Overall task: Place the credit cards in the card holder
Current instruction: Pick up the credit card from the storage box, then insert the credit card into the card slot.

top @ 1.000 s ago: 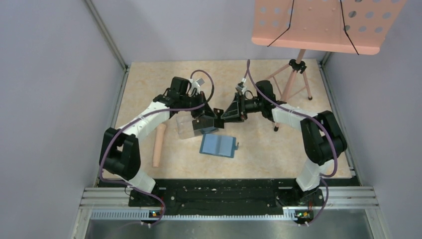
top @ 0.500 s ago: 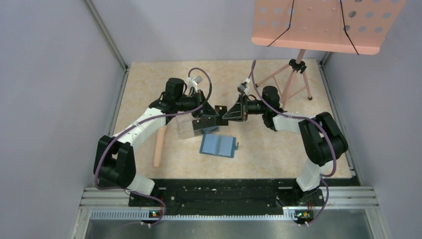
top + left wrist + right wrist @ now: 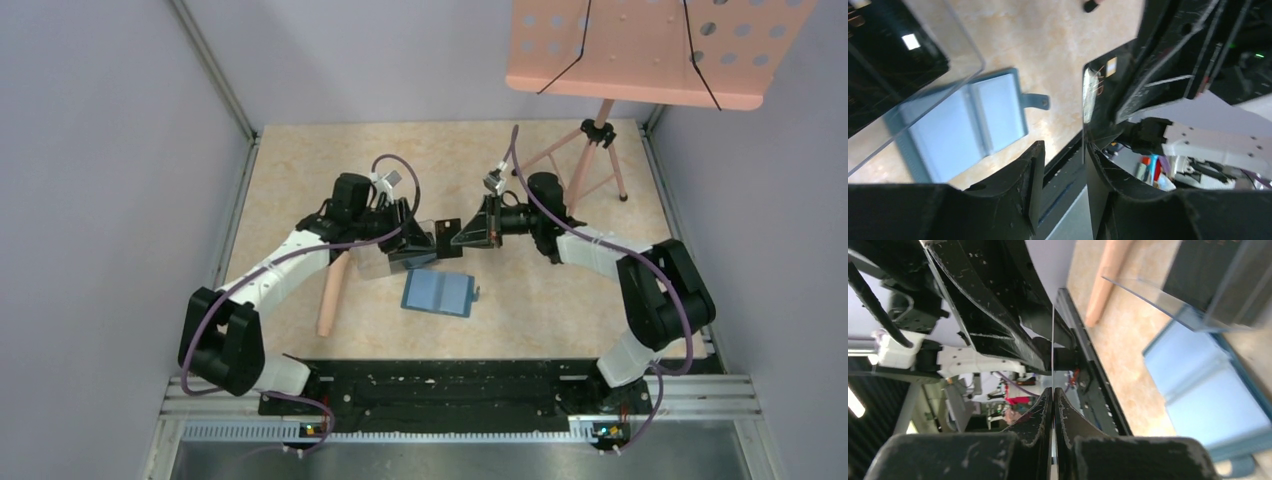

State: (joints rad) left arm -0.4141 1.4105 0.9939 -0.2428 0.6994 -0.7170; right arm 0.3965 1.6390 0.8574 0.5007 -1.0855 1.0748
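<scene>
One black credit card [image 3: 446,228] hangs in the air between the two grippers, above the table. My right gripper [image 3: 459,233] is shut on it; the right wrist view shows the card [image 3: 1053,335] edge-on, pinched between the fingers of the right gripper [image 3: 1053,396]. My left gripper [image 3: 429,238] stands open around the card's other end [image 3: 1094,95], which lies close to one finger, and nothing else sits in the left gripper's gap [image 3: 1063,167]. The teal-blue card holder [image 3: 438,292] lies open and flat on the table below [image 3: 965,120] [image 3: 1205,395]. More black cards [image 3: 410,258] sit in a clear box.
The clear plastic box [image 3: 375,256] stands just behind the holder, under the left gripper. A peach cylinder [image 3: 333,293] lies left of it. A pink music stand [image 3: 640,45] on a tripod [image 3: 590,160] occupies the back right.
The left gripper opened and let go of the card. The right gripper closed on it. Both grippers shifted slightly with the card between them.
</scene>
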